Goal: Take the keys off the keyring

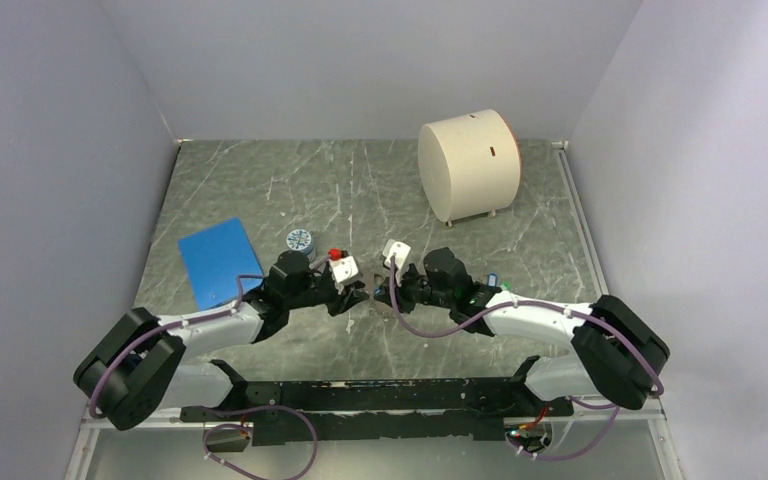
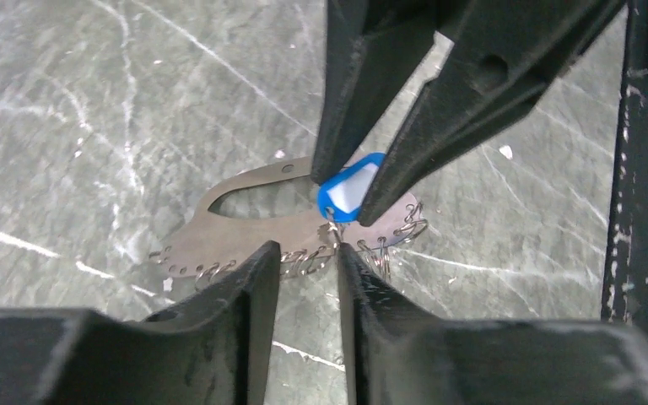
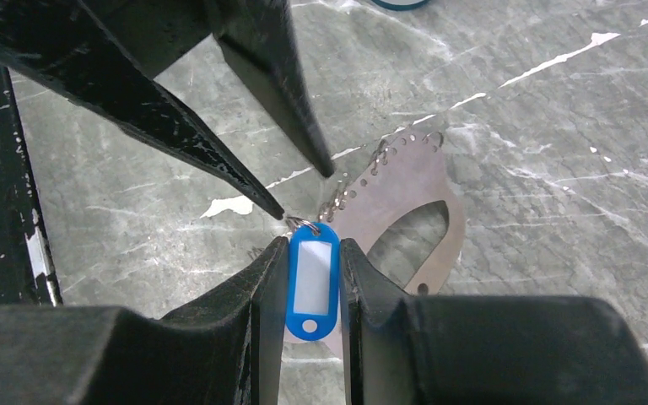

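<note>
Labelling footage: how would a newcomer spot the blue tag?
On the table, by the left gripper, lies a grey keyring with an oval hole. At its ringed edge the right gripper pinches the tag: blue plastic, white window, unlike the bare rings.

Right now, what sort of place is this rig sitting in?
Likely a lab test cell. Plain pale walls box in a marble-patterned tabletop, two arms are bolted at its near edge, and the few items out look like staged props: a blue pad, a white drum.

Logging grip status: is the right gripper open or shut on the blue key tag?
Shut: the right wrist view shows the right gripper clamping both sides of the blue key tag.
</note>
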Robot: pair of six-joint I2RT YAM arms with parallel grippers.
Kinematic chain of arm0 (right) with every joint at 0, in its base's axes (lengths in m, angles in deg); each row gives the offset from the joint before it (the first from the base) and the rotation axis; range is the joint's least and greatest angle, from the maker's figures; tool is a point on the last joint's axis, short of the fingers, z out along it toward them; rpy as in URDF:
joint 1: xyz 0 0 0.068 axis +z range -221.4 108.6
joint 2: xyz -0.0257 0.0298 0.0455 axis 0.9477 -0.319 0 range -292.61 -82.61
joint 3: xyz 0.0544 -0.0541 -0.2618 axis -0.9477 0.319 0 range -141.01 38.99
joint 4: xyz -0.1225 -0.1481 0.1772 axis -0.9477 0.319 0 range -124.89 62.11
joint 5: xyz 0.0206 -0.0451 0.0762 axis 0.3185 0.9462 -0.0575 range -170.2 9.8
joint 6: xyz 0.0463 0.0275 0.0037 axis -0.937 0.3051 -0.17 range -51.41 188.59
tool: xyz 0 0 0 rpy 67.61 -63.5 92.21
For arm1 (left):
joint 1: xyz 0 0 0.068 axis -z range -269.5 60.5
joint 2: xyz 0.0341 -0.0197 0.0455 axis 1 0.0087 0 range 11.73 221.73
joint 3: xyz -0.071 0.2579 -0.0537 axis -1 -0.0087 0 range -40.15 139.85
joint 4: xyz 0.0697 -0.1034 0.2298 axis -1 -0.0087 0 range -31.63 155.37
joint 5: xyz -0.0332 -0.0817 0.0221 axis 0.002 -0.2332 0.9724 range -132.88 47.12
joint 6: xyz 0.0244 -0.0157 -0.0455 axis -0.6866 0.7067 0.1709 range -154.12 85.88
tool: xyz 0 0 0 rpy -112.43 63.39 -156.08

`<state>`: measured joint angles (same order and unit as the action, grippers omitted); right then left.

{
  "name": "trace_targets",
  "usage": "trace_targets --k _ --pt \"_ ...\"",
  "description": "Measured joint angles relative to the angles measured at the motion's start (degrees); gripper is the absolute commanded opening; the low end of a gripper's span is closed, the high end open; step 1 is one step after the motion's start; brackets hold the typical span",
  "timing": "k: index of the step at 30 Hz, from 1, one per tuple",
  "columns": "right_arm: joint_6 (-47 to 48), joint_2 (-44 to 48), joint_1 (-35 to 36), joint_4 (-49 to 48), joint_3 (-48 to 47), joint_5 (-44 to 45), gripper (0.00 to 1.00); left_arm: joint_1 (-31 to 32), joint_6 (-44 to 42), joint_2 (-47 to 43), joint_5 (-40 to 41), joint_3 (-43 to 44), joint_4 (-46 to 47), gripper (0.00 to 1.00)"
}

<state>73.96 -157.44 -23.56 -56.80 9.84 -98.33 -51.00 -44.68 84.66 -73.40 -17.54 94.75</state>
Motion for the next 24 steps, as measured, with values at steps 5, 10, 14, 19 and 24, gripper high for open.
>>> trace_targets --k 5,10,14,19,24 --pt "-0.66 -0.2 0.02 2.54 -1.6 0.68 0.0 0.0 1.75 -4.81 5.31 -1.27 -0.24 0.4" --pt "-2.21 -0.24 0.04 7.54 -4.98 3.87 0.0 0.11 4.48 -13.42 11.26 -2.4 -2.97 0.41" --pt "-4.2 -0.63 0.17 11.43 -7.89 7.5 0.0 0.24 7.23 -18.47 14.23 -2.4 -6.38 0.41" --pt "-7.65 -0.92 0.76 17.46 -10.16 13.57 0.0 0.39 10.82 -20.65 15.47 -2.34 -11.56 0.42" --pt "-11.56 1.92 1.31 25.38 -10.36 21.35 0.0 0.48 13.51 -20.68 15.28 -2.25 -15.21 0.42"
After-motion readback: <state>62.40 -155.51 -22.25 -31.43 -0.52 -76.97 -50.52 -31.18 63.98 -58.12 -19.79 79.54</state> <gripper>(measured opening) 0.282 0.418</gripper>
